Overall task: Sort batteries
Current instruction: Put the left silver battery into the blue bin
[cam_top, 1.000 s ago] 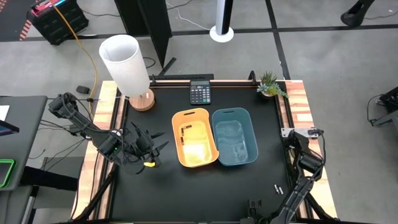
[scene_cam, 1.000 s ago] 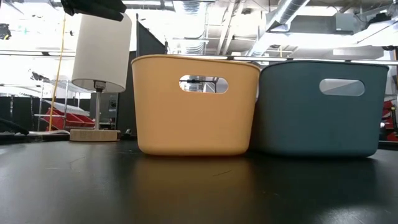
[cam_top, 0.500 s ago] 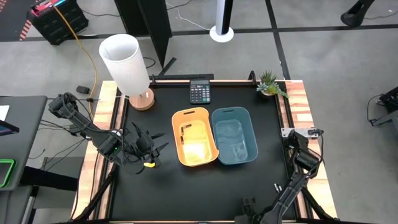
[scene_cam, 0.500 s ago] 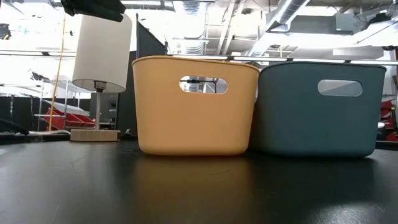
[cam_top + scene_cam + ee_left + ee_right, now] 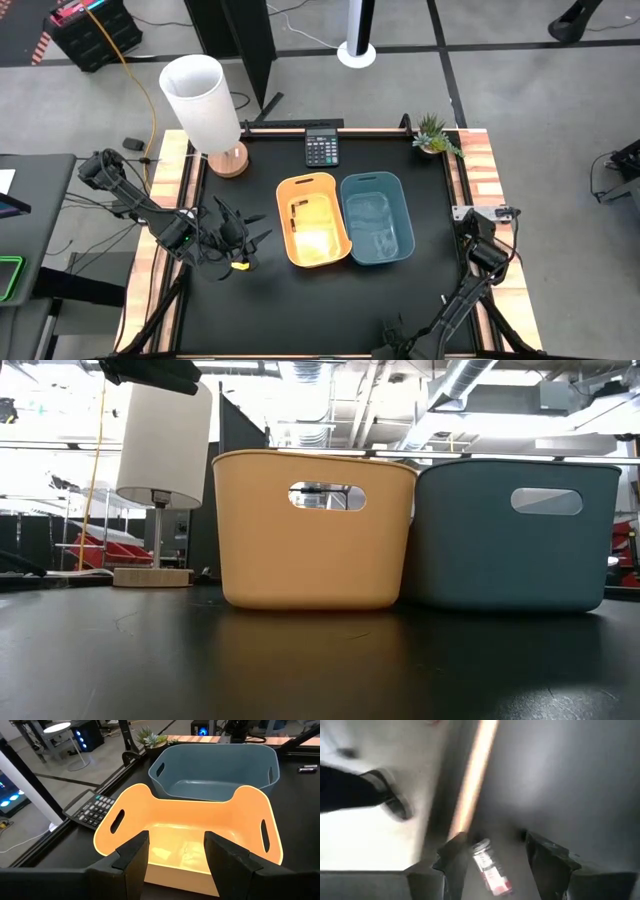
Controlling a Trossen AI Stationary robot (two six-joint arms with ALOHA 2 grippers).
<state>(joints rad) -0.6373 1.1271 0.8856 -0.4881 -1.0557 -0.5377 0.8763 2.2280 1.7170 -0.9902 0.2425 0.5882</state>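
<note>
An orange bin [image 5: 312,220] and a blue bin [image 5: 377,218] stand side by side at mid-table. My left gripper [image 5: 248,232] hovers open to the left of the orange bin [image 5: 190,835], empty. My right gripper [image 5: 388,342] is low over the table's near edge, open. In its wrist view a pale battery [image 5: 490,869] with a red label lies on the black mat between its fingers, which stand apart from it. More batteries [image 5: 446,299] lie on the mat near the right arm; two show beyond the blue bin.
A black calculator [image 5: 321,148] lies at the far edge, with a white lamp [image 5: 205,105] on a wooden foot at the far left corner and a small plant [image 5: 435,135] at the far right corner. Bare black mat [image 5: 280,300] lies in front of the bins.
My right arm has swung along the table's near edge toward the left and down, carrying its gripper lower over the mat. The left arm and both bins have kept still.
</note>
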